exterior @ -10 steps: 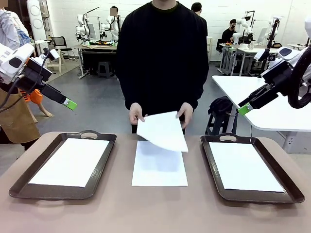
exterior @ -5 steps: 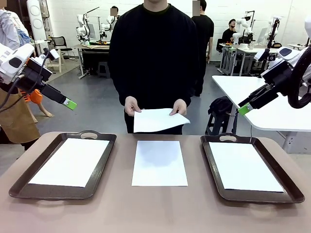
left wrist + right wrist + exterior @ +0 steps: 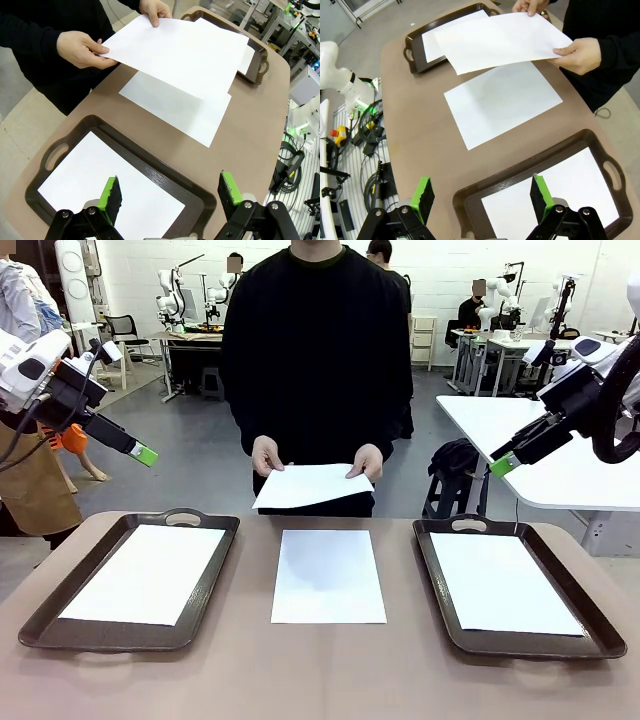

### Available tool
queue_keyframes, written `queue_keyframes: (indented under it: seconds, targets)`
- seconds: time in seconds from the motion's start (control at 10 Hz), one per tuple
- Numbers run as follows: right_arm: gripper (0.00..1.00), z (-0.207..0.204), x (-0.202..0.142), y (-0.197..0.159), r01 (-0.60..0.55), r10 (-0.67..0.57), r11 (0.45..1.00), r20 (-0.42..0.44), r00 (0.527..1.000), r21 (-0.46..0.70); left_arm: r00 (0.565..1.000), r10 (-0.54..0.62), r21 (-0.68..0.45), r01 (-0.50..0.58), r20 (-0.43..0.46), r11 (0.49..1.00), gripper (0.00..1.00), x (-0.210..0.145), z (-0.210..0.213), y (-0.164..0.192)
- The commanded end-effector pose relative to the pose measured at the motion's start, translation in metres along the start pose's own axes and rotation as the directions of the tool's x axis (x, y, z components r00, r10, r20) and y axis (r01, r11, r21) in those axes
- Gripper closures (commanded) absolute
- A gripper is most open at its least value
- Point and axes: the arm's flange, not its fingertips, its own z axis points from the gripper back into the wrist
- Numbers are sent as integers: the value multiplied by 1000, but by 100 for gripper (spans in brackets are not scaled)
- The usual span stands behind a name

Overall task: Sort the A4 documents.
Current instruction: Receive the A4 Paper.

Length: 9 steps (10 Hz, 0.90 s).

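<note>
Left-tray sheet (image 3: 145, 573) in left tray (image 3: 40, 625), right-tray sheet (image 3: 503, 583) in right tray (image 3: 438, 580): likely sorted. Centre sheet (image 3: 328, 577) flat on desk (image 3: 320, 680), mid-frame. Held sheet (image 3: 312, 485) in person's hands (image 3: 266, 454) above it. Both unsorted. Left gripper (image 3: 146, 454), right gripper (image 3: 503, 465) raised at frame sides, jaws apart, empty.

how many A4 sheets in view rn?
4. Left-tray sheet, right-tray sheet, centre sheet flat on the table between them, held sheet in the person's hands. Any stacked underneath would be hidden.
</note>
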Motion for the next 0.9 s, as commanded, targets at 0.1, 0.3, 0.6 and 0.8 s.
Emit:
queue_keyframes:
  seconds: [0.1, 0.3, 0.6, 0.8]
  targets:
    - [0, -1, 0, 0, -2, 2, 1000, -2, 1000, 4, 1000, -6, 2, 6, -5, 1000, 0, 0, 0, -1]
    - [0, -1, 0, 0, -2, 2, 1000, -2, 1000, 4, 1000, -6, 2, 6, -5, 1000, 0, 0, 0, -1]
    - [0, -1, 0, 0, -2, 2, 1000, -2, 1000, 4, 1000, -6, 2, 6, -5, 1000, 0, 0, 0, -1]
    - [0, -1, 0, 0, -2, 2, 1000, -2, 1000, 4, 1000, -6, 2, 6, -5, 1000, 0, 0, 0, -1]
